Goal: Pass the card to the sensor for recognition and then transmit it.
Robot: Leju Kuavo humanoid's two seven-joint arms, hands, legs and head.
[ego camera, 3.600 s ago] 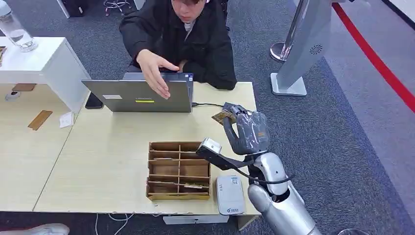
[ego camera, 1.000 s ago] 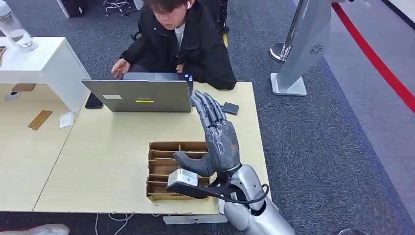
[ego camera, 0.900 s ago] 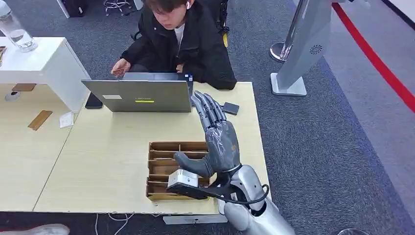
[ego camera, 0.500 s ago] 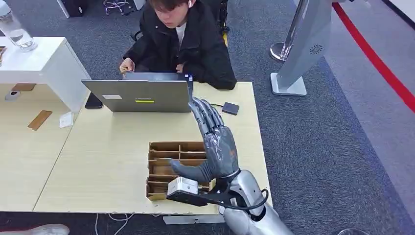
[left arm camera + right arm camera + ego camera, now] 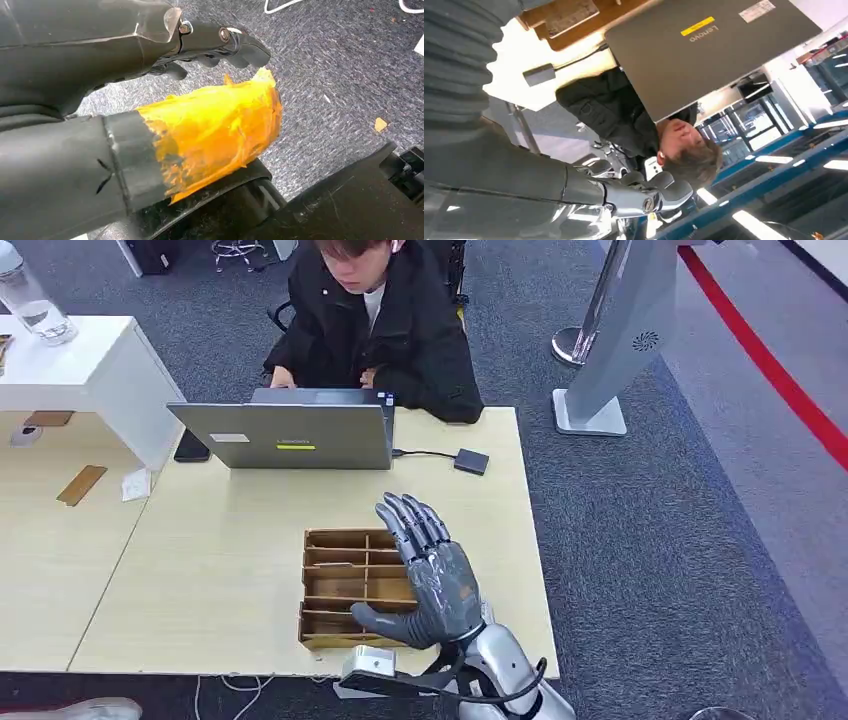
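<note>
My right hand (image 5: 435,580) hovers flat over the near right part of the wooden divider box (image 5: 335,560), fingers spread and nothing in it. In the right wrist view the right hand (image 5: 639,192) has its fingers extended, beyond them the laptop (image 5: 704,55) and the wooden box (image 5: 569,15) with a card-like piece lying in it. My arm covers the near table corner. My left hand (image 5: 220,45) hangs over grey carpet, its thumb wrapped in orange tape, holding nothing. A person (image 5: 375,320) sits behind the laptop (image 5: 290,435) with a hand at its far edge.
A small dark adapter (image 5: 470,461) on a cable lies right of the laptop. The light wood table (image 5: 200,570) adjoins a white side table (image 5: 70,360) with a water bottle (image 5: 30,300). A grey stand (image 5: 610,350) rises on the carpet to the right.
My right hand, which earlier held a card up toward the person, is bare and has drawn back toward me over the box. The person's hand moved to the laptop.
</note>
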